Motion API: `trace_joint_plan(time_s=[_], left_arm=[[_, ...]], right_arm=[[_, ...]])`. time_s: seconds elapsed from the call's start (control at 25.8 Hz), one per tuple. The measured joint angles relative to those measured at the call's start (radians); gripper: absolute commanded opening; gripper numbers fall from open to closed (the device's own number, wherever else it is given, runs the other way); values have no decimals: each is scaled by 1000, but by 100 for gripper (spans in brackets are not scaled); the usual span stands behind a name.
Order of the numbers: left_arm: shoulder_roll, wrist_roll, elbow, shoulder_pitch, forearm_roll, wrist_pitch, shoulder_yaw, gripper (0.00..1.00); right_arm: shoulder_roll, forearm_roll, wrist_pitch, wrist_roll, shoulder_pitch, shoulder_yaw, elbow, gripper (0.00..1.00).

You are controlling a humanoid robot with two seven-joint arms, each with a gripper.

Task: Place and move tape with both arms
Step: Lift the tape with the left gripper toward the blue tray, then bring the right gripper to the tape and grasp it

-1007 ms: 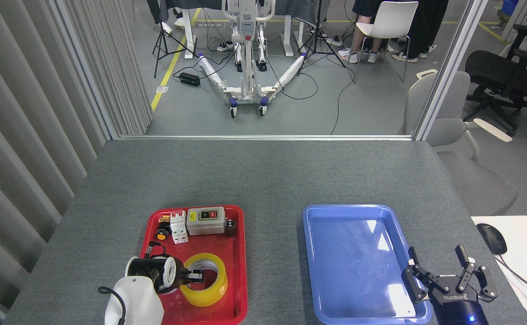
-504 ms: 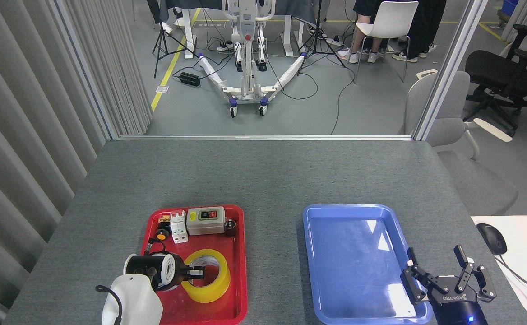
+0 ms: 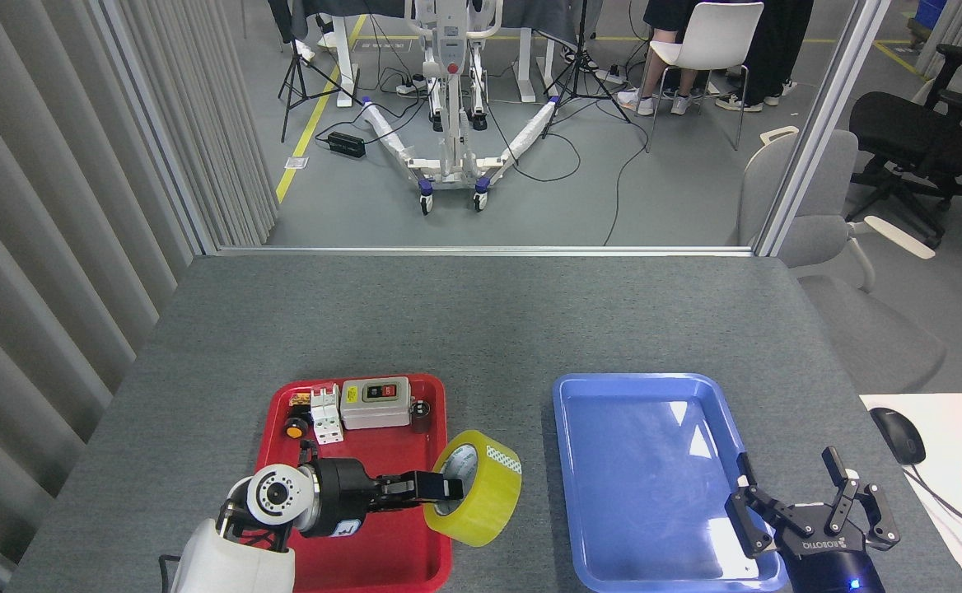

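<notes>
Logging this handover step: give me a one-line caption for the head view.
Left claw holds the yellow tape tilted over the red tray's right edge; right claw waits open by the blue tray.

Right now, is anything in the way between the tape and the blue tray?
Nothing visible. The tape, held by the left gripper, hangs over the red tray's right edge; only bare gray table separates it from the empty blue tray.

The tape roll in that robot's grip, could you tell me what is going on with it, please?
The left hand holds the tape by its rim, tilted on edge and lifted over the right edge of the red tray. The right hand hovers open at the near right corner of the blue tray, which holds nothing yet.
</notes>
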Motion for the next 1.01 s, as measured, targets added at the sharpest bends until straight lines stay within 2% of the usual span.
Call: trace_joint_plan(time_s=[0.15,0.31,0.39,0.5,0.62,0.7,0.81,1.01], left_arm=[[-43,-56,-1,11,121,69,-10,0],[-63,-101,-1,13,199,201,-33,0],[-66,-125,-1,14,226,255,-38,0],[-67,-142,-4,14,284,291,-39,0],[-67,-152,-20,14,355,304,-37,0],[-67,-165,-28,14,398,307,-36,0],[-66,-197,-34,18,468,308,-34,0],[-66,-238,-36,33,559,300,-32,0]], right_arm=[[20,-24,-147,-4,-3,-29,-19,100],[103,-86,-444,61,0,-141,-22,100],[151,-164,-576,143,2,-206,-18,100],[183,-348,-665,305,11,-250,-14,100],[132,-526,-694,422,18,-191,-10,100],[71,-597,-699,455,15,-116,-10,99],[-16,-647,-704,475,-10,-1,-18,99],[-102,-662,-706,481,-60,101,-44,99]])
